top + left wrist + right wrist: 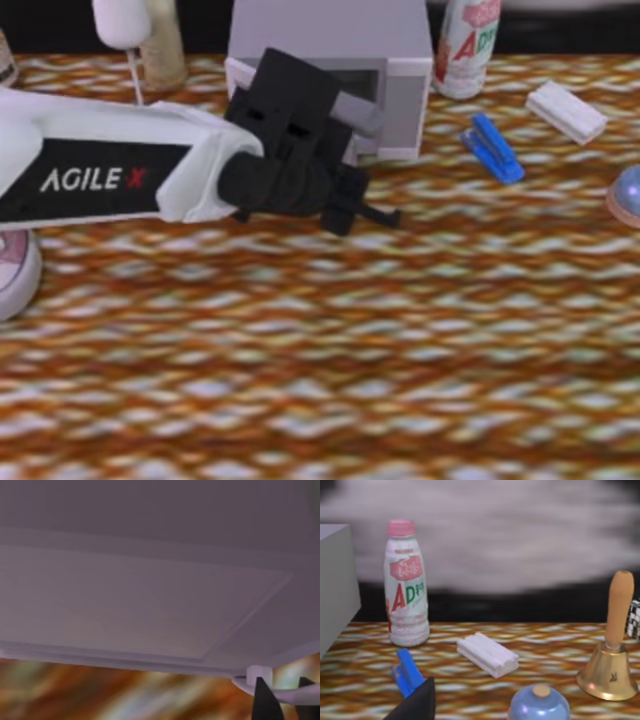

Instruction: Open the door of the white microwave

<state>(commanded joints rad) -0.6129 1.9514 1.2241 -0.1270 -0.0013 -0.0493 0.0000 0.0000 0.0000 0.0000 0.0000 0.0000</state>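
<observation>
The white microwave stands at the back centre of the table, its front facing forward. Its door, white-framed with a grey window, fills the left wrist view from very close and at a slant. My left gripper is right in front of the door. In the left wrist view its two dark fingertips straddle the slim white handle at the door's edge, and my left gripper is shut on it. My right gripper shows only as a dark tip; the right arm is out of the top view.
Right of the microwave stand a pink-capped bottle, a blue stapler, a small white block and a blue dome bell. A brass hand bell is farther right. A tan bottle stands at the back left.
</observation>
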